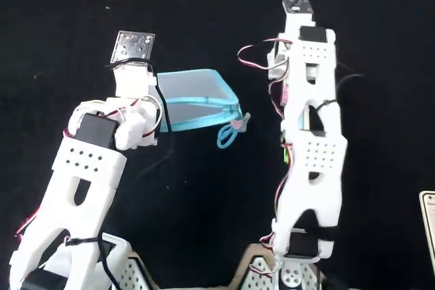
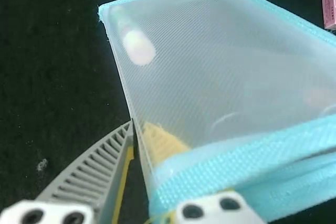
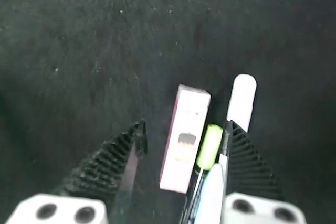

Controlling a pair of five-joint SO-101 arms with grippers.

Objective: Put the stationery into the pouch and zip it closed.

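The pouch (image 1: 197,96), pale blue mesh with a brighter blue trim, is held up off the black table (image 1: 204,222) at its left end, between the two arms. Its cord loop (image 1: 228,135) trails off the corner nearest the right arm. Whether the zip is open or closed cannot be told.

The left gripper (image 1: 158,121) is at the pouch's opposite end. In the left wrist view its ribbed grey finger (image 2: 100,171) presses against the pouch's edge, and the other finger is hidden under the fabric, so the jaws look clamped on that corner. Through the mesh there is a yellow item (image 2: 157,140) close to the held corner and a blurred white item (image 2: 134,40) farther in (neither can be identified).

The right arm (image 1: 309,154) stretches along the table, just beside the pouch. The right gripper (image 3: 184,127) hangs over the cloth with its jaws wide apart, gripping nothing. A pink block (image 3: 186,140) lies on the table between the two fingers. A green-capped pen (image 3: 210,145) lies alongside the block, close against one finger, and a white stick (image 3: 241,98) lies just past that finger's tip. These three pieces are outside the pouch.

A card (image 1: 428,232) sits at the table's edge, well apart from the rest.
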